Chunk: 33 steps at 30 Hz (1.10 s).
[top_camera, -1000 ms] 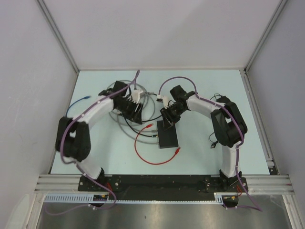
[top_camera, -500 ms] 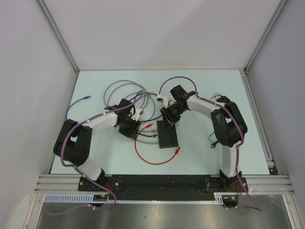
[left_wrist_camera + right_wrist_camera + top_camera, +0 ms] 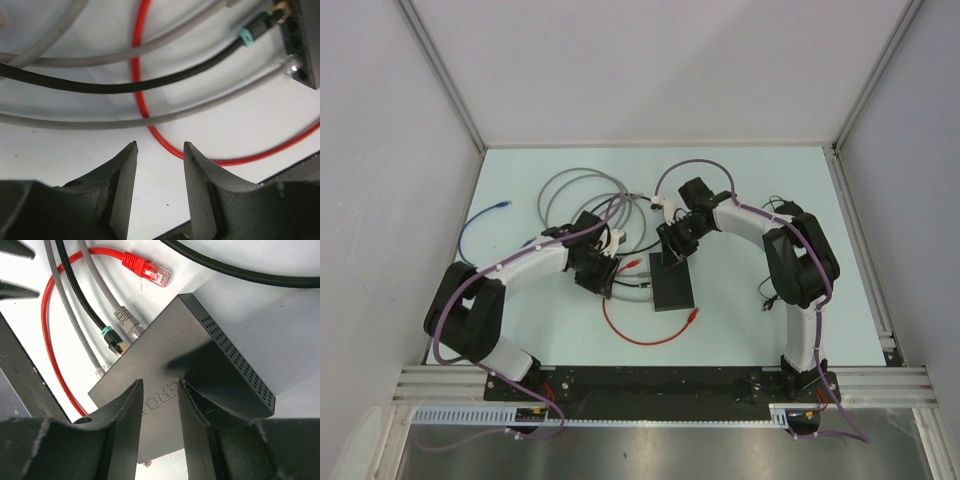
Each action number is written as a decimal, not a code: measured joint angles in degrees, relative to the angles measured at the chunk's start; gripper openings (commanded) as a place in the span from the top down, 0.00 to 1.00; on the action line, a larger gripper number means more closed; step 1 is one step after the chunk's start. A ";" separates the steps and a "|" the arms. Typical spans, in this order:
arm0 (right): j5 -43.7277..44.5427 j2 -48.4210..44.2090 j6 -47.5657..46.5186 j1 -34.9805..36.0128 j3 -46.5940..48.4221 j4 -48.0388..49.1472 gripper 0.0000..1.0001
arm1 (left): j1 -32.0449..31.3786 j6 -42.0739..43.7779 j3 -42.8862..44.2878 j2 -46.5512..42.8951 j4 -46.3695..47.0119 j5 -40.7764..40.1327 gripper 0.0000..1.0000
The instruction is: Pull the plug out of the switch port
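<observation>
Black switch (image 3: 200, 390) just beneath right jaws, apart from left jaws

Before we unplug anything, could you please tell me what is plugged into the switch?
Three plugs sit in the switch ports: a grey plug, a teal-collared black plug and a clear plug. The red plug lies loose beside it. The port interiors are hidden.

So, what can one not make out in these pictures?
Left wrist view: the picture's right edge cuts off the switch, so only a few sockets show.
Top view: the sockets are too small to see, and the right gripper covers the switch's far end.
Right wrist view: the gripper's fingers hide part of the lettering.
</observation>
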 measured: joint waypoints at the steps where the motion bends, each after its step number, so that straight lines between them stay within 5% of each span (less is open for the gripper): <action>1: -0.11 0.00 0.00 -0.04 -0.04 0.09 0.59 | -0.55 -0.26 -0.13 -0.74 -0.35 0.15 0.51; 14: -1.09 0.00 0.42 -0.48 -0.59 0.90 0.60 | -6.21 -3.34 -0.13 2.43 -2.32 -6.14 0.53; 19: -1.55 -0.11 0.87 -0.70 -1.03 1.53 0.59 | -6.45 -3.76 0.00 4.07 -2.38 -7.85 0.70; 23: -1.60 -0.15 0.94 -0.72 -1.11 1.66 0.59 | -6.45 -3.21 2.12 6.23 -3.96 -8.52 0.99; 33: -2.08 -0.15 1.51 -1.05 -1.29 1.99 0.60 | -5.81 10.29 14.12 16.81 -16.52 -9.94 1.00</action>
